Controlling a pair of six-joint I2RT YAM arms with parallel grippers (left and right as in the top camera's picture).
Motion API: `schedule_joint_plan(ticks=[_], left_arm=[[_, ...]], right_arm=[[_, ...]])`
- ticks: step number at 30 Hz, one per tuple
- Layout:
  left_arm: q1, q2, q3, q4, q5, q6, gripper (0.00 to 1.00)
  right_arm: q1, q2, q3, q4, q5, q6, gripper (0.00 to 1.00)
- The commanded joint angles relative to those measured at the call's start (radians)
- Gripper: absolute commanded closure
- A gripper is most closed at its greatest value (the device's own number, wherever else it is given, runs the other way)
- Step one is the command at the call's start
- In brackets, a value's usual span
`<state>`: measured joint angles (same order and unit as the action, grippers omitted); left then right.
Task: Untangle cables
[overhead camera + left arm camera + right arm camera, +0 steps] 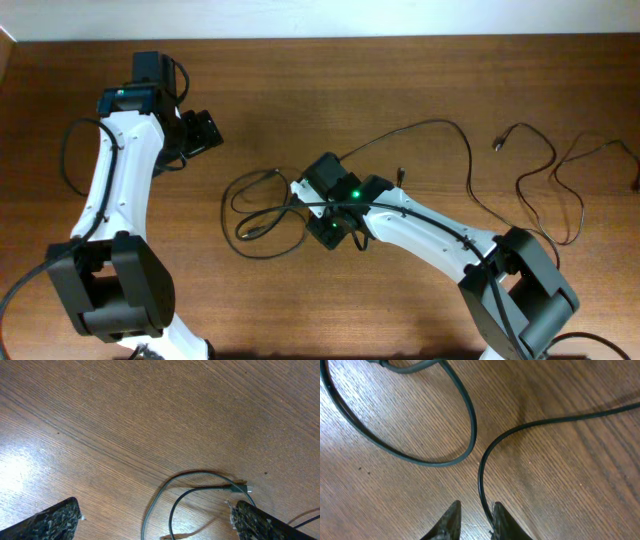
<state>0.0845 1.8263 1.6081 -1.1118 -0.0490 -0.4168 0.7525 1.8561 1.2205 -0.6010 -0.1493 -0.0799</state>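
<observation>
Your right pincer (474,519) stands narrow, astride the thin black cable (480,477) that runs ahead of its tips, beside the grey cable loop (435,462), probably to draw that strand free; your left pincer (157,520) gapes wide and empty, a plug (241,488) just ahead.

The desk (300,100) is a brown wooden surface with fine grain running lengthwise across the overhead view. Its far edge lies straight along the top of that view, where a pale strip (400,18) shows beyond it. In the left wrist view the grain runs in slanting lines, with a bright patch of glare (20,467) at the left side and a few tiny dark specks (58,433) in the wood, while the right wrist view shows the same grain close up, lighter at the left and darker toward the right.
</observation>
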Motion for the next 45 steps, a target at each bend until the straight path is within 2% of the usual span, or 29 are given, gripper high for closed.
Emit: schedule_joint_plan(ticks=[1, 2, 5, 6, 7, 8, 10, 13, 15, 19, 21, 27, 28, 29, 30, 31, 33, 38, 45], left_arm=[[0.002, 0.010, 0.010, -0.001, 0.007, -0.017, 0.01], [0.002, 0.010, 0.010, -0.001, 0.007, -0.017, 0.01], [0.002, 0.010, 0.010, -0.001, 0.008, -0.017, 0.01], [0.002, 0.010, 0.010, -0.002, 0.007, -0.017, 0.01], [0.002, 0.010, 0.010, -0.002, 0.007, -0.017, 0.01], [0.002, 0.010, 0.010, -0.004, 0.007, -0.017, 0.01], [0.002, 0.010, 0.010, -0.004, 0.007, -0.017, 0.01], [0.002, 0.010, 0.010, -0.004, 0.007, -0.017, 0.01], [0.002, 0.010, 0.010, -0.004, 0.007, -0.017, 0.01], [0.002, 0.010, 0.010, -0.004, 0.007, -0.017, 0.01], [0.002, 0.010, 0.010, -0.004, 0.008, -0.017, 0.01], [0.002, 0.010, 0.010, -0.004, 0.008, -0.017, 0.01], [0.002, 0.010, 0.010, -0.004, 0.008, -0.017, 0.01], [0.002, 0.010, 0.010, -0.004, 0.008, -0.017, 0.01], [0.002, 0.010, 0.010, -0.004, 0.008, -0.017, 0.01], [0.002, 0.010, 0.010, -0.004, 0.008, -0.017, 0.01], [0.002, 0.010, 0.010, -0.004, 0.008, -0.017, 0.01], [0.002, 0.010, 0.010, -0.004, 0.008, -0.017, 0.01], [0.002, 0.010, 0.010, -0.004, 0.008, -0.017, 0.01]], right_arm=[[-0.002, -0.002, -0.007, 0.009, 0.023, 0.001, 0.70], [-0.001, 0.000, -0.007, 0.010, 0.023, 0.001, 0.61], [0.000, 0.031, -0.007, 0.027, 0.029, 0.001, 0.57], [0.000, 0.048, -0.007, 0.032, 0.031, 0.001, 0.64], [0.000, 0.052, -0.007, 0.033, 0.031, 0.001, 0.91], [-0.001, 0.053, -0.007, 0.032, 0.031, 0.001, 0.96], [-0.007, 0.029, 0.006, 0.002, 0.031, 0.002, 0.96], [-0.062, -0.045, 0.082, -0.145, 0.051, 0.022, 0.96], [-0.148, -0.110, 0.153, -0.278, 0.146, 0.035, 0.96], [-0.310, -0.148, 0.162, -0.465, 0.285, 0.036, 0.96], [-0.400, -0.148, 0.157, -0.519, 0.297, 0.036, 0.96], [-0.626, -0.148, 0.157, -0.525, 0.297, 0.101, 0.96], [-0.656, -0.148, 0.157, -0.525, 0.293, 0.126, 0.84], [-0.674, -0.148, 0.157, -0.525, 0.280, 0.126, 0.60], [-0.680, -0.148, 0.157, -0.524, 0.258, 0.126, 0.45], [-0.681, -0.148, 0.157, -0.517, 0.203, 0.126, 0.35], [-0.681, -0.148, 0.157, -0.499, 0.109, 0.126, 0.27], [-0.653, -0.134, 0.140, -0.446, -0.195, 0.141, 0.26], [-0.462, -0.074, 0.055, -0.240, -0.274, 0.233, 0.26]])
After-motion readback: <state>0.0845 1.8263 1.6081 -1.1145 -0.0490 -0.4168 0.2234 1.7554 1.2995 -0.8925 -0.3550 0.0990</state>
